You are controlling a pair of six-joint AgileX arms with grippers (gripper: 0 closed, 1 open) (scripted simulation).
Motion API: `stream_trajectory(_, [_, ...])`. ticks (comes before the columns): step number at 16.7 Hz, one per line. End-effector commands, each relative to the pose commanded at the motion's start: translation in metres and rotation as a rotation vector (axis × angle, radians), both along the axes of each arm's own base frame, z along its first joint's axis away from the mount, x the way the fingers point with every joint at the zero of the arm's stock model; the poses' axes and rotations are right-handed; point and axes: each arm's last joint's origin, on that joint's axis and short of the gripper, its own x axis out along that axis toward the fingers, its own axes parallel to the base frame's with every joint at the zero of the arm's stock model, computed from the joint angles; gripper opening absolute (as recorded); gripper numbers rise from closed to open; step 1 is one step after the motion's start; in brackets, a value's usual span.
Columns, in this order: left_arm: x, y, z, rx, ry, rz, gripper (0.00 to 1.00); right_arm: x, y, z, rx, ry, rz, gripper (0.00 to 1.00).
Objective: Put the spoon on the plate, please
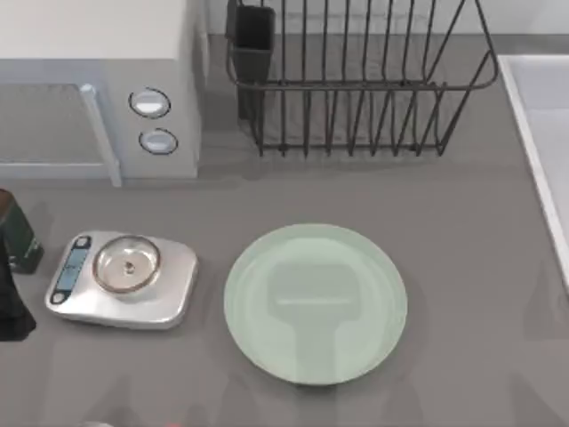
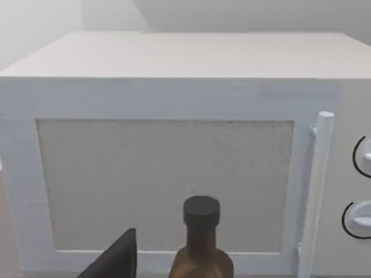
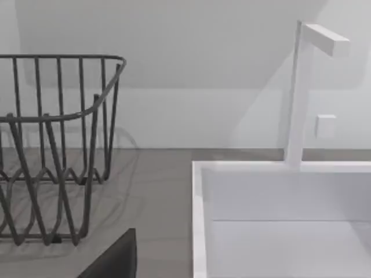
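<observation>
The pale mint-green plate [image 1: 316, 302] lies flat in the middle of the table with nothing on it. At the very front edge of the top view a tiny red trace [image 1: 172, 425] peeks in; the spoon is otherwise out of view. A dark part of my left gripper [image 2: 115, 258] shows in the left wrist view, facing the microwave and a brown bottle. A dark part of my right gripper [image 3: 113, 258] shows in the right wrist view, between the dish rack and the sink.
A silver kitchen scale [image 1: 123, 277] with a small metal dish stands left of the plate. Behind it is a white microwave [image 1: 98, 89], with a brown bottle [image 2: 201, 249] in front. A wire dish rack [image 1: 356, 80] stands at the back, and a sink [image 1: 547, 160] at the right.
</observation>
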Motion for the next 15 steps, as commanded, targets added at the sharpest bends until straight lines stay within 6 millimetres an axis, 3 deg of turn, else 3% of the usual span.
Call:
stream_trajectory(4, [0.000, 0.000, 0.000, 0.000, 0.000, 0.000, 1.00, 0.000, -0.001, 0.004, -0.032, 0.033, -0.013, 1.00])
stream_trajectory(7, [0.000, 0.000, 0.000, 0.000, 0.000, 0.000, 1.00, 0.004, -0.006, 0.014, -0.154, 0.167, -0.046, 1.00])
stream_trajectory(11, [0.000, 0.000, 0.000, 0.000, 0.000, 0.000, 1.00, 0.017, -0.018, 0.028, -0.424, 0.497, -0.032, 1.00])
stream_trajectory(15, [0.000, 0.000, 0.000, 0.000, 0.000, 0.000, 1.00, 0.039, -0.038, 0.033, -0.696, 0.911, 0.153, 1.00])
